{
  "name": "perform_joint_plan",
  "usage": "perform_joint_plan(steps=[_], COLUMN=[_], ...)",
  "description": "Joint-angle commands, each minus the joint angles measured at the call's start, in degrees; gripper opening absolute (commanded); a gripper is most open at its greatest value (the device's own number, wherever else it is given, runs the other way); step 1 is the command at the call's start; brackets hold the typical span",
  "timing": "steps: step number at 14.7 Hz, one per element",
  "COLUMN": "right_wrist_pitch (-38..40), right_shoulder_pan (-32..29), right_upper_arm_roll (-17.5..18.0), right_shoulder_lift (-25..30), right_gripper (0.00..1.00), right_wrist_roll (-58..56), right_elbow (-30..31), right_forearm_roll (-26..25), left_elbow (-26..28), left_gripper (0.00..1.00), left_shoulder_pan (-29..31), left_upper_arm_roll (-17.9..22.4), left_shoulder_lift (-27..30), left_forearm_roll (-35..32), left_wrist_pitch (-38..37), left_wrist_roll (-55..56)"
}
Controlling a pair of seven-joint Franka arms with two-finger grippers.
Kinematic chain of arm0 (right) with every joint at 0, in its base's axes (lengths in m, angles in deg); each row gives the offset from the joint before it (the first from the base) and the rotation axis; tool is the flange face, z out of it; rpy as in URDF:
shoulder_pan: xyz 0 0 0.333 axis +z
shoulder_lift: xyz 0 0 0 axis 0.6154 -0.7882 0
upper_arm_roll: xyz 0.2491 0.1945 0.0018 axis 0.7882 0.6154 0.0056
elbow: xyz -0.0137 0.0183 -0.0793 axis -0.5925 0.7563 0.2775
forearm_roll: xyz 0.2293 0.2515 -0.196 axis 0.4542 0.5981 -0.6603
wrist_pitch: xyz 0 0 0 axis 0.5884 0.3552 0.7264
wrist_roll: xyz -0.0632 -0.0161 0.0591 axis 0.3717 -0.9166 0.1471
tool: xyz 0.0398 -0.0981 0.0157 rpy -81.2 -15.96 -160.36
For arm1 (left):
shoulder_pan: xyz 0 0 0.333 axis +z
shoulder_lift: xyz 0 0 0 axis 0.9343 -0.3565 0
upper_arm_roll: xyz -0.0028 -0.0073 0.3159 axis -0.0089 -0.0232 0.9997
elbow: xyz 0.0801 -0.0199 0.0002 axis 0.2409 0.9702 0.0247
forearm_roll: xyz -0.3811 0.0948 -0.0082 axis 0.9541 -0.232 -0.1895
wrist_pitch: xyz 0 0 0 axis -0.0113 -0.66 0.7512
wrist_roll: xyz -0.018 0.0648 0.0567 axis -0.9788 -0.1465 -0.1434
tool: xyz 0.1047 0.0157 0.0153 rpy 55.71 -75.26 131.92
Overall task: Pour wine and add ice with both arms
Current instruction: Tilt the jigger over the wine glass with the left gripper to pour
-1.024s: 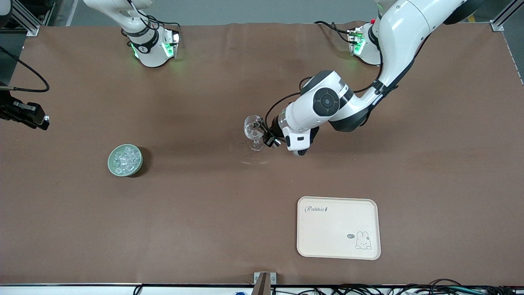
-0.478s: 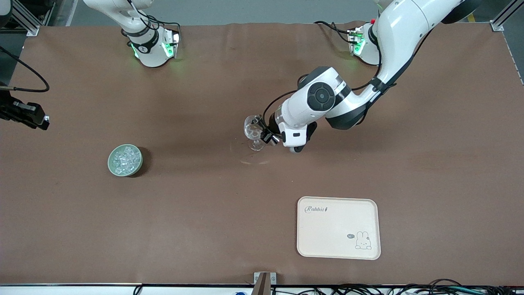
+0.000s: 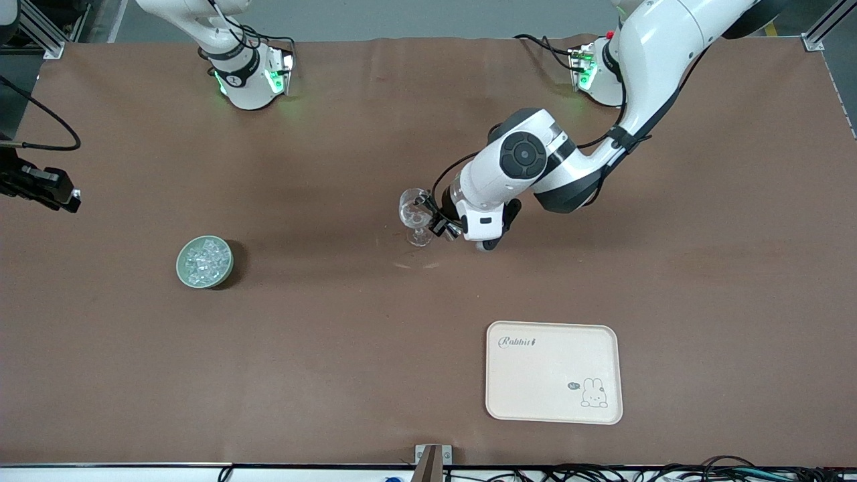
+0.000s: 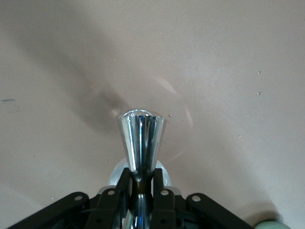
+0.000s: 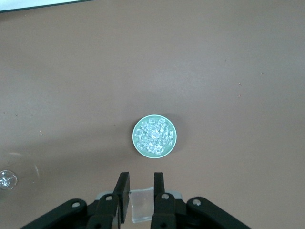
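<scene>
A clear stemmed wine glass (image 3: 413,207) stands upright mid-table, and my left gripper (image 3: 427,217) is shut on a metal jigger above it. In the left wrist view the fingers (image 4: 161,183) clamp the jigger's narrow waist. The ice (image 3: 203,260) fills a small green bowl (image 3: 181,266) toward the right arm's end of the table. My right gripper (image 5: 141,188) hangs high over the table beside that bowl (image 5: 135,138), shut on one clear ice cube (image 5: 142,206). The glass (image 5: 7,179) shows small at that view's edge. No wine is in view.
A cream tray (image 3: 554,395) with a rabbit drawing lies nearer the front camera than the glass, toward the left arm's end. My black right gripper with a cable (image 3: 40,186) juts in at the right arm's end. A metal bracket (image 3: 432,458) sits at the front edge.
The left arm's wrist and forearm have shifted slightly toward the bases. The glass stays in the same spot. The ice bowl has not moved.
</scene>
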Motion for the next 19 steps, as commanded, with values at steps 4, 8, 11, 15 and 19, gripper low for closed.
perform_joint_plan(steps=[4,8,11,15,19], right_wrist_pitch=[-0.8,-0.8,-0.8,-1.0,-1.0], right_shoulder_pan=[0.1,0.3,0.3,0.4,0.4], right_upper_arm_roll=[0.0,0.0,0.0,0.0,0.0], right_shoulder_lift=[1.5,1.5,1.4,1.5,1.5], right_gripper=[0.01,0.01,0.01,0.01,0.01], right_wrist_roll=[0.6,0.6,0.6,0.6,0.6], right_elbow=[1.5,1.5,1.5,1.5,1.5], right_forearm_roll=[0.6,0.6,0.6,0.6,0.6], left_elbow=[-0.3,-0.4,-0.4,-0.5,-0.9], left_gripper=[0.01,0.01,0.01,0.01,0.01], left_shoulder_pan=[-1.3,-1.3,-1.4,-1.5,-0.7], left_upper_arm_roll=[-0.1,-0.2,-0.2,-0.2,-0.9], left_shoulder_lift=[1.0,0.9,0.9,1.0,1.1], left_forearm_roll=[-2.4,-4.8,-6.4,-7.1,-5.5], left_wrist_pitch=[-1.3,-1.6,-2.0,-2.8,-2.8], left_wrist_roll=[1.7,3.3,4.4,4.4,4.5])
